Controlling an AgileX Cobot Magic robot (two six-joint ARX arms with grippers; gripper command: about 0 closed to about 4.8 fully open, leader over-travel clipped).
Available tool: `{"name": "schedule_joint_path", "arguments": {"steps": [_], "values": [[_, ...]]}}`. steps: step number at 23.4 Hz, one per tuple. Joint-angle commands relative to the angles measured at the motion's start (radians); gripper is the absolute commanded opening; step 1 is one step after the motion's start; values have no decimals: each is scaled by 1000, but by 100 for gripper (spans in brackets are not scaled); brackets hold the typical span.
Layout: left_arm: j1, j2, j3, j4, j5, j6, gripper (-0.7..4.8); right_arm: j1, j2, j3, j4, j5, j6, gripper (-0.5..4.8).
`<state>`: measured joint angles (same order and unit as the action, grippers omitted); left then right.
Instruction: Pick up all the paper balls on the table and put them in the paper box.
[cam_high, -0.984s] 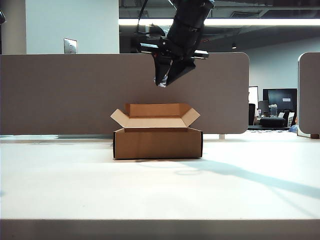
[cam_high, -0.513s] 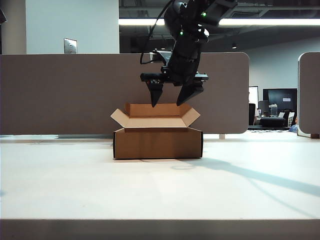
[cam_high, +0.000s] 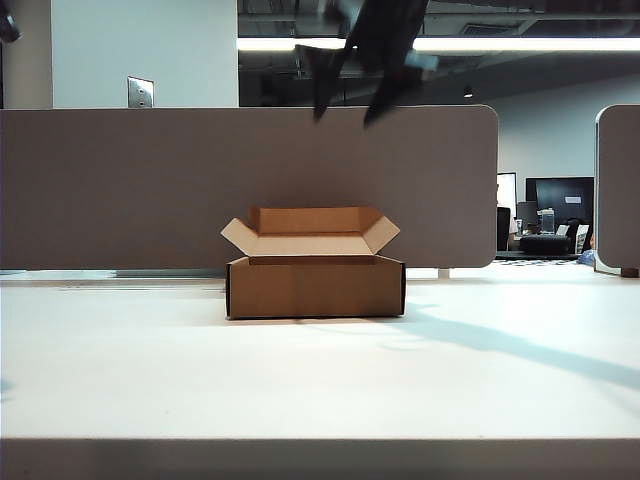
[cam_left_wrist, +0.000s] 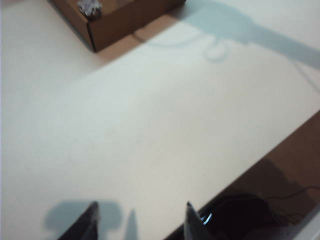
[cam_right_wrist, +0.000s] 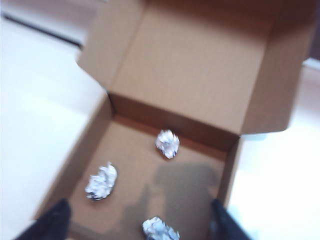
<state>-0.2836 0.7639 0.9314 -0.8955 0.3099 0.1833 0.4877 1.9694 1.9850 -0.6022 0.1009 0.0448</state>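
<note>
The brown paper box stands open in the middle of the off-white table. In the right wrist view three paper balls lie on the floor of the paper box. My right gripper hangs open and empty high above the box; its dark fingertips frame the box floor. My left gripper is open and empty over bare table near the table's front edge. That view catches a corner of the box with one paper ball inside.
A grey-brown divider panel runs behind the box, and a second panel stands at the far right. The right arm's shadow falls across the table on the right. Beyond the table's edge, the left wrist view shows dark floor.
The right gripper, shut on a paper ball above the box, dipped toward it, opened and let the ball drop in, then rose high. The left gripper stayed still.
</note>
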Motion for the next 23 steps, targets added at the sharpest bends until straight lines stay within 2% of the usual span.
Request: {"name": "schedule_joint_path", "arguments": {"steps": [1, 3, 5, 6, 9, 10, 14, 17, 18, 19, 20, 22, 23], "values": [[0, -2, 0, 43, 13, -4, 209, 1, -105, 8, -97, 0, 8, 294], [0, -9, 0, 37, 16, -10, 203, 2, -177, 6, -167, 23, 16, 294], [0, -38, 0, 30, 16, -64, 59, 2, -264, 4, -265, 59, 15, 217], [0, -66, 0, 18, 16, -67, 5, 3, -318, -10, -304, 58, 14, 152], [0, -150, 0, -8, -19, -67, 3, 4, -466, -112, -309, 58, 16, 137], [0, -196, 0, -12, -44, -67, 3, 10, -553, -194, -303, 58, 27, 137], [0, -272, 0, -13, -44, -69, -5, 23, -723, -378, -299, 58, 38, 137], [0, -323, -18, -27, -44, -113, -5, 27, -924, -605, -276, 58, 38, 121], [0, -352, -47, -21, -44, -121, -5, 27, -1017, -706, -226, 58, 41, 67], [0, -367, -67, -10, -45, -122, -5, 27, -1083, -772, -185, 58, 48, 41], [0, -389, -99, 17, -45, -120, -5, 27, -1135, -827, -144, 58, 58, 32], [0, -454, -214, 161, -103, -121, -5, 27, -1300, -1006, 3, 65, 83, 30], [0, -472, -262, 206, -114, -139, -5, 27, -1376, -1101, 93, 97, 83, 30]]}}
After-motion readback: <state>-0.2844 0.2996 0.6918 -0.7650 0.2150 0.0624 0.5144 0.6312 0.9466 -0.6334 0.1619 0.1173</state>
